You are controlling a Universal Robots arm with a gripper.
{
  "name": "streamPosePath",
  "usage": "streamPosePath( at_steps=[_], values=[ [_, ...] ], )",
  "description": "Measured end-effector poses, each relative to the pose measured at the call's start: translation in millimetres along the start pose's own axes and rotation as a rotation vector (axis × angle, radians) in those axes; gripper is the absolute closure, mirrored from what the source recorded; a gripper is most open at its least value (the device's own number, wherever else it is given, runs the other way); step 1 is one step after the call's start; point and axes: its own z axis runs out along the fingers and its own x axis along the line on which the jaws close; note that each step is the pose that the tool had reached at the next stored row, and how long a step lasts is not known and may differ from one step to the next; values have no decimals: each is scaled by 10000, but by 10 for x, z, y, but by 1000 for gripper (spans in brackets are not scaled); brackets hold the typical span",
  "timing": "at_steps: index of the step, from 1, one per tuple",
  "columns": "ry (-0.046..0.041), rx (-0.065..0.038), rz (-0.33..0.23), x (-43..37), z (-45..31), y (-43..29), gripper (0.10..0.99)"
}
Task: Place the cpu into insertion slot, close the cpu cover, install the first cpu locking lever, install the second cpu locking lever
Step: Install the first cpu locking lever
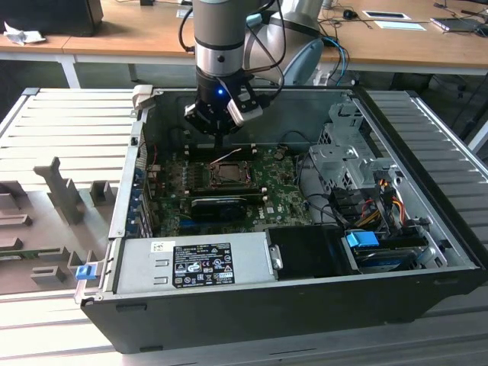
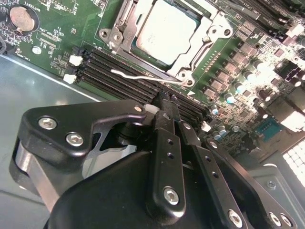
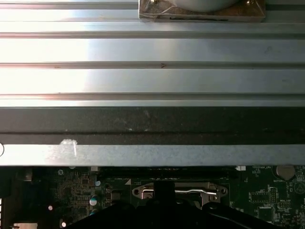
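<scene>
the cpu (image 2: pixel 167 29) already sits in the socket on the motherboard (image 2: pixel 52 43), silver top up, and the cpu cover (image 2: pixel 209 26) lies down around it as a grey frame. one thin locking lever (image 2: pixel 143 76) stands raised at a slant next to the black memory slots (image 2: pixel 114 71), its free end up in the air; it is not hooked under its catch.

the gripper (image 2: pixel 164 107) hangs just above that lever, on the memory-slot side of the socket, fingers drawn together with nothing visibly between them. in the exterior view the gripper (image 1: pixel 219 141) stands over the far edge of the socket, inside the open computer case (image 1: pixel 305 305).

judging from this, the risk is the narrow fingertip sliding off the springy wire and striking the memory slots or the small parts beside the socket. a lever pushed down but not sideways under its hook could spring back up, and pressing off-centre could load the cover unevenly on the cpu
</scene>
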Motion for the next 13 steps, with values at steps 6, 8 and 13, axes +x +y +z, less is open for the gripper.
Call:
streamPosePath(
  at_steps=[6, 8, 13],
  values=[
    [-17, -2, -6, -9, 34, -3, 980],
    [-21, -3, -7, -17, 52, -4, 980],
    [-21, -2, -6, -27, 74, -6, 980]
  ],
)
